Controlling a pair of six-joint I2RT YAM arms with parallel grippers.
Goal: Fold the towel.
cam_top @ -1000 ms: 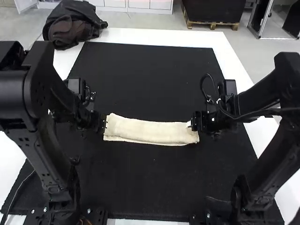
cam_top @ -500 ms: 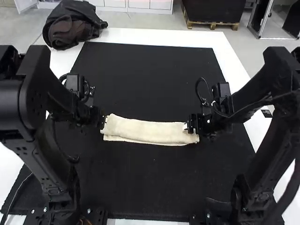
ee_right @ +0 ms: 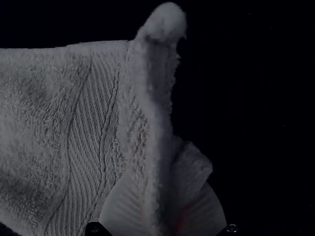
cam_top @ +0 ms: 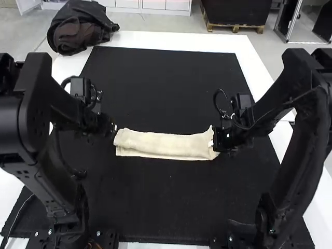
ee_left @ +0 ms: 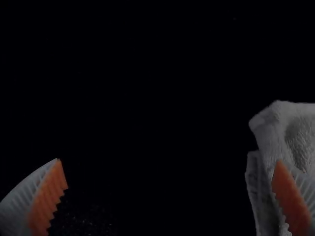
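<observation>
The cream towel [cam_top: 166, 145] lies as a long folded strip across the black mat, its lower layer showing along the near edge. At its left end is my left gripper [cam_top: 114, 127]; at its right end, my right gripper [cam_top: 214, 140]. In the left wrist view my left gripper [ee_left: 170, 184] stands open, one finger over the edge of the towel [ee_left: 295, 132] and bare mat between the fingers. In the right wrist view my right gripper [ee_right: 165, 211] is shut on the end of the towel [ee_right: 39, 123], pinching it into an upright ridge.
A black mat [cam_top: 161, 202] covers most of the white table [cam_top: 187, 39]. A dark bundle of cloth [cam_top: 78, 31] rests at the table's far left corner.
The right gripper has taken hold of the towel's right end, which is now bunched and raised. My left gripper has risen slightly, and the towel's left end has moved a little.
</observation>
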